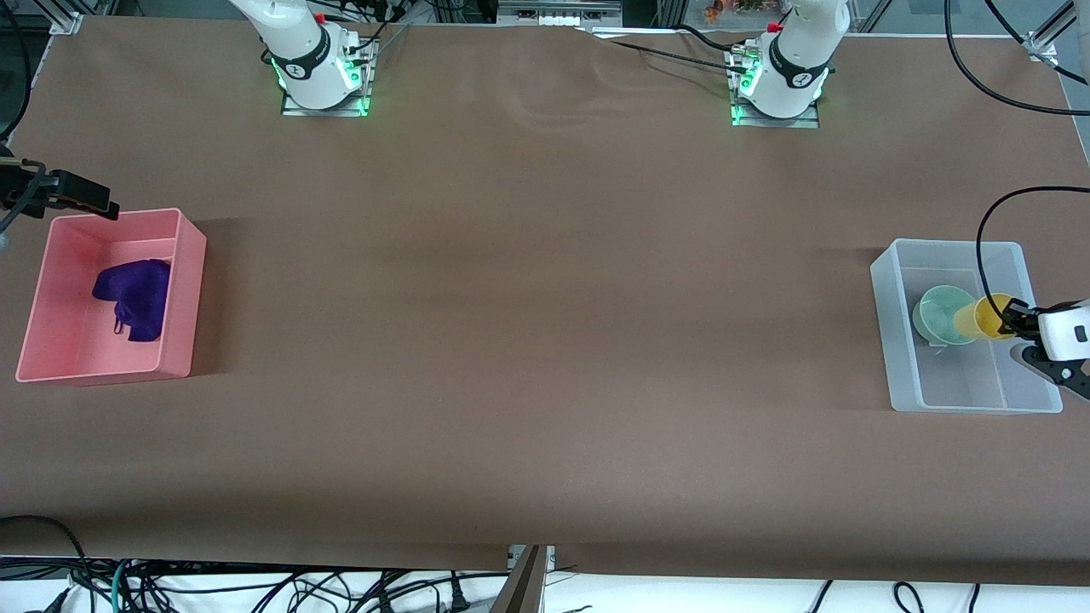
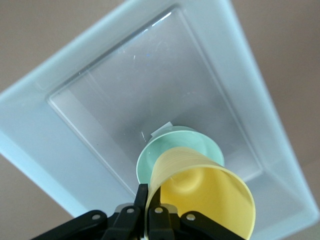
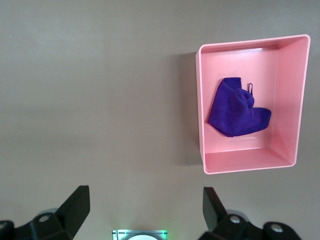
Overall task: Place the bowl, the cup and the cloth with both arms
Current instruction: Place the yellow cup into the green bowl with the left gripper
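Observation:
The yellow cup [image 1: 979,317] is tilted on its side over the clear bin [image 1: 971,393], its base above the mint-green bowl [image 1: 937,313], which sits in that bin. My left gripper [image 1: 1013,322] is shut on the cup's rim, one finger inside and one outside. In the left wrist view, the left gripper [image 2: 152,201] pinches the cup [image 2: 205,195] above the bowl [image 2: 175,142]. The purple cloth [image 1: 136,298] lies in the pink bin [image 1: 183,289]. My right gripper [image 1: 94,197] hangs open and empty over the table just past the pink bin's rim. The right wrist view shows the cloth [image 3: 237,112].
The clear bin [image 2: 30,120] stands at the left arm's end of the table, and the pink bin [image 3: 250,161] at the right arm's end. Brown table [image 1: 545,323] lies between them. The right arm's base [image 3: 139,235] shows between the right gripper's fingers [image 3: 77,201].

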Available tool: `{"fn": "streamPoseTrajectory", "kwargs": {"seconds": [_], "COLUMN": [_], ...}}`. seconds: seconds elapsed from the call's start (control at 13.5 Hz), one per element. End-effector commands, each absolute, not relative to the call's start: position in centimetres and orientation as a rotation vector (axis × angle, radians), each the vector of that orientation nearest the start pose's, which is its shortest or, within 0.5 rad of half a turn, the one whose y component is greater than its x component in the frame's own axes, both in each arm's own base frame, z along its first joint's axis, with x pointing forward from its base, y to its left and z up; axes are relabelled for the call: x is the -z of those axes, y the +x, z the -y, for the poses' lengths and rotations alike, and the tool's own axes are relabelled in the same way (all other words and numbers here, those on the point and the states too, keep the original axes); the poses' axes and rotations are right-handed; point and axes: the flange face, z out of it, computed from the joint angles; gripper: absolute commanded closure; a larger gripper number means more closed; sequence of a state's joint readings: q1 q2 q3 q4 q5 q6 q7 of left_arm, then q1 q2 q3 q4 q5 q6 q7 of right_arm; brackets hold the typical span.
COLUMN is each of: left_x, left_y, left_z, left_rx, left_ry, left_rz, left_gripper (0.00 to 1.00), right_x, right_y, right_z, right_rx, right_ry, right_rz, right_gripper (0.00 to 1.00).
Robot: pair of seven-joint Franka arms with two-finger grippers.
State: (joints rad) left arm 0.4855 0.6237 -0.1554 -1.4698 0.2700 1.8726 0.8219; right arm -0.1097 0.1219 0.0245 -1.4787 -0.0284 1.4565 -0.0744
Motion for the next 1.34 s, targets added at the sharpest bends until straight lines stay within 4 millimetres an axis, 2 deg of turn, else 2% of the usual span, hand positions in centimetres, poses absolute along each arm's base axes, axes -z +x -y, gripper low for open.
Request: {"fn": "streamPoseTrajectory", "kwargs": {"seconds": [0.0,0.22,0.45,0.52,0.59,0.67,0.74,0.82,0.97,1.11,1.26], "left_x": [-27.9,-26.3,-25.3,-25.1,-25.1,-25.4,-26.1,-27.2,-30.7,-35.4,-41.2], "left_y": [62.0,61.4,61.4,61.5,61.5,61.7,61.9,62.1,62.8,63.6,63.8], "left_z": [-26.2,-27.4,-27.0,-27.0,-26.8,-26.6,-26.4,-26.2,-24.1,-20.6,-16.9], "left_rx": [-0.413,-0.390,-0.351,-0.348,-0.348,-0.339,-0.332,-0.320,-0.309,-0.273,-0.272], "left_ry": [-2.965,-2.967,-2.976,-2.981,-2.982,-2.979,-2.975,-2.967,-2.958,-2.940,-2.949], "left_rz": [-0.950,-0.976,-0.980,-0.980,-0.984,-0.991,-0.993,-0.994,-1.009,-1.025,-0.969], "left_gripper": [1.00,1.00,1.00,0.93,0.53,0.03,0.00,0.00,0.00,0.00,0.00], "right_x": [-59.2,-59.2,-59.2,-59.3,-59.3,-59.3,-59.3,-59.3,-59.3,-59.3,-59.3], "right_y": [57.1,57.1,57.2,57.2,57.2,57.3,57.2,57.2,57.3,57.3,57.3], "right_z": [6.1,6.1,6.2,6.4,6.4,6.3,6.3,6.3,6.2,6.1,6.1], "right_rx": [-0.236,-0.234,-0.229,-0.224,-0.224,-0.222,-0.224,-0.224,-0.224,-0.224,-0.222], "right_ry": [-3.154,-3.153,-3.153,-3.154,-3.154,-3.154,-3.155,-3.154,-3.152,-3.152,-3.154], "right_rz": [-0.046,-0.046,-0.048,-0.053,-0.053,-0.051,-0.053,-0.053,-0.051,-0.048,-0.046], "right_gripper": [0.00,0.00,0.00,0.00,0.00,0.00,0.00,0.00,0.00,0.00,0.00]}}
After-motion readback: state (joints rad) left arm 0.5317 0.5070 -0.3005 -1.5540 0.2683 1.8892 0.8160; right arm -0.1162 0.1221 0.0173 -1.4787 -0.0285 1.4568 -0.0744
